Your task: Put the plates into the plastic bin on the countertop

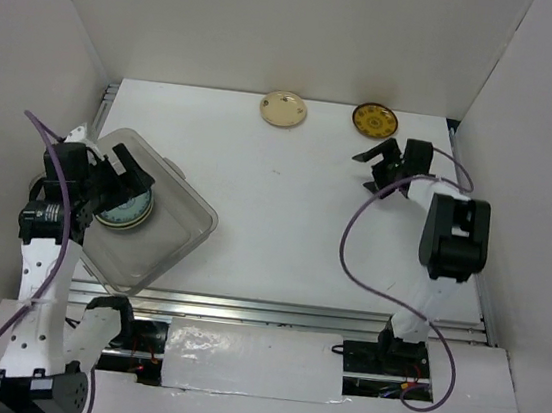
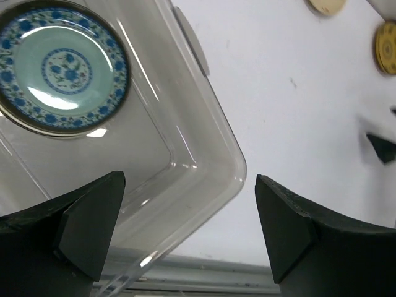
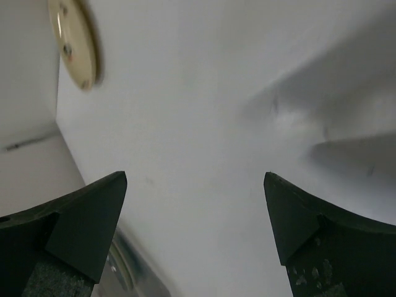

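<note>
Countertop [image 1: 283, 228] carries the bin [image 1: 166, 243] at its left, turned cornerwise. The left gripper [image 2: 189, 229] hangs over the bin with jaws spread and nothing held. The right gripper [image 3: 195, 226], also spread and empty, hovers near the mustard plate [image 1: 374, 120] at the far edge. The cream plate [image 1: 283, 109] lies well apart to its left.

Fetching the mustard plate looks like the step in hand. Set one finger outside its rim and one inside, pinch the lip, and lift level, since a flat saucer offers little else to grip.

A teal plate [image 2: 62, 65] lies in the bin; what sits beneath it is hidden. The right wrist view shows a blurred grey curve at its lower edge that I cannot identify.
</note>
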`<state>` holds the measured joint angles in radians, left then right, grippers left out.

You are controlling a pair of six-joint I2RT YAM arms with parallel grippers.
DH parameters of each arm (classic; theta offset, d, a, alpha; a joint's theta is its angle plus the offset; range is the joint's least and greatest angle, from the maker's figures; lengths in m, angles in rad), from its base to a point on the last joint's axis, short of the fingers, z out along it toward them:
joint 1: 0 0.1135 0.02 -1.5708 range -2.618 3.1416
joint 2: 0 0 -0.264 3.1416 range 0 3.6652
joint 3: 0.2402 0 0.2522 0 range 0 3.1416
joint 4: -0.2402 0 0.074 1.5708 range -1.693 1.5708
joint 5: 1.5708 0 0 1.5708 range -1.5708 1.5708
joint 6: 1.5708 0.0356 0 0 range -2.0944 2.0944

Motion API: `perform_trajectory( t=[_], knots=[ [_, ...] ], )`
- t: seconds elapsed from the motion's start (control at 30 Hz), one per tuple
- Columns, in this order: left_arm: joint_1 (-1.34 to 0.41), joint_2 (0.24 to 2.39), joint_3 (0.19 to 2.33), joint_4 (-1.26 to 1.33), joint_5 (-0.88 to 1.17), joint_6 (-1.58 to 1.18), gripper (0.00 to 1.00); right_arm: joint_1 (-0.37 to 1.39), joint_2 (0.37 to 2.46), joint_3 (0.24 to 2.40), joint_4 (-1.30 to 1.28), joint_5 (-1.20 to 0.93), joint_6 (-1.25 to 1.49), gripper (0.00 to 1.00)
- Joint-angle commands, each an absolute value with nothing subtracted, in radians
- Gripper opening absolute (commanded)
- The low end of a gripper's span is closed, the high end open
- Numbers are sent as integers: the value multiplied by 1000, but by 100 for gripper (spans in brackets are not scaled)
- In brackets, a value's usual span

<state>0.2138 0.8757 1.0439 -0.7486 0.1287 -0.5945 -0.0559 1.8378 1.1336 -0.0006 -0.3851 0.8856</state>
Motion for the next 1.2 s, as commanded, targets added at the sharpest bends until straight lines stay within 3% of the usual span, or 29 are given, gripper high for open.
perform_trajectory(
  t=[0.0,0.3,0.57,0.83,1.0,1.1,1.17],
  knots=[
    [131,864,1084,-816,140,-505,99,-95,1998,1356,28,-267,1008,100],
    [-31,913,1092,-796,65,-517,99,-141,2333,1790,-152,-109,1161,93],
    [-58,948,1121,-785,23,-494,99,-138,2606,2212,-362,-130,1201,62],
    [-55,953,1151,-793,20,-477,99,-135,2655,2311,-410,-118,1207,45],
    [-52,954,1150,-795,8,-468,99,-133,2669,2330,-407,-120,1189,42],
    [-49,963,1141,-784,8,-466,99,-133,2669,2312,-388,-120,1183,28],
    [-49,977,1134,-773,24,-463,99,-133,2665,2307,-382,-118,1184,27]
  ],
)
